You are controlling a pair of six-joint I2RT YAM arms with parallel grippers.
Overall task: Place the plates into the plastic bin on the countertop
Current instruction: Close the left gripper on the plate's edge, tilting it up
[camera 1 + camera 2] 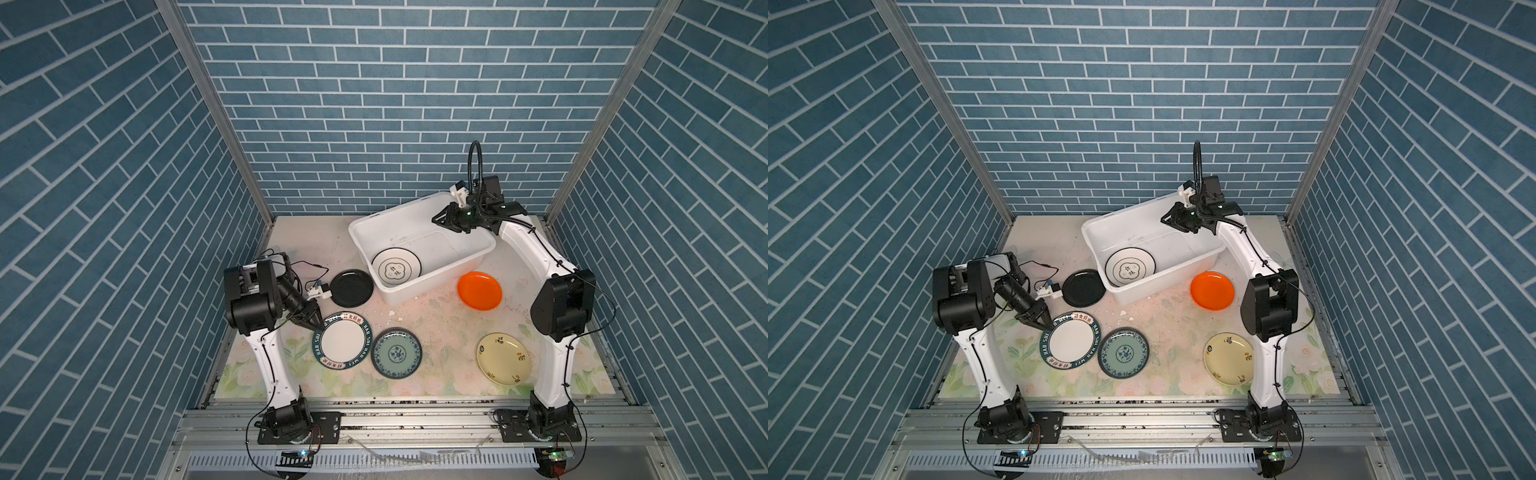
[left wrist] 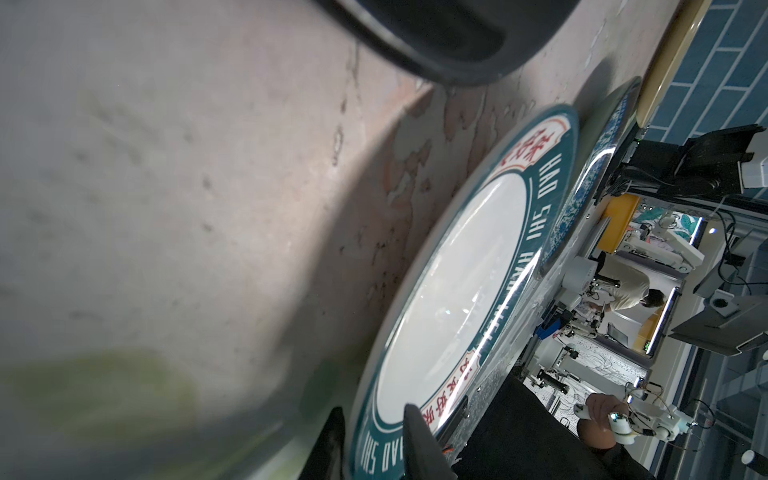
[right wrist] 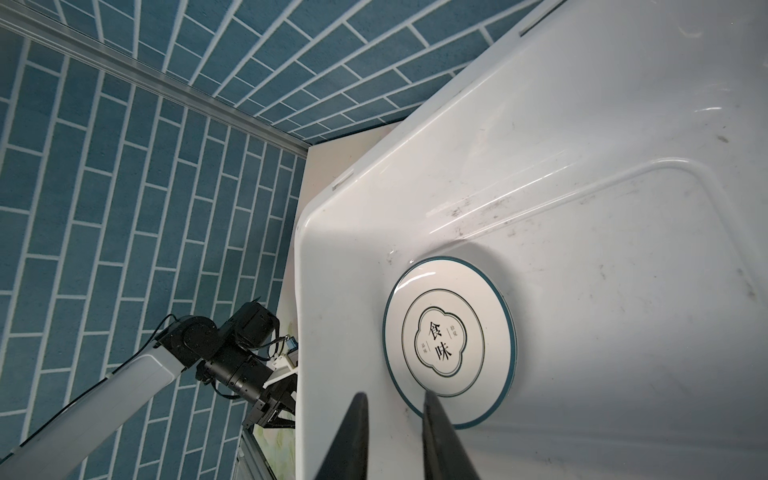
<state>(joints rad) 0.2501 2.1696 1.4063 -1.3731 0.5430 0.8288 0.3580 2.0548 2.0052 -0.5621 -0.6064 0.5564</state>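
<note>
At near left of desk (image 1: 440,332), left fingers (image 2: 419,436) straddle rim of lettered-rim plate (image 1: 343,340), grip unclear; right fingers (image 3: 353,436), slightly apart and empty, hover over far right of plastic bin (image 1: 436,278).

- "HAO SHI HAO WEI": white capitals around the dark teal rim of the lettered-rim plate (image 1: 343,340) (image 2: 457,291). Its red panel characters are too small to read.
- "食味": black characters inside the quatrefoil of the emblem plate (image 3: 451,343).
</note>
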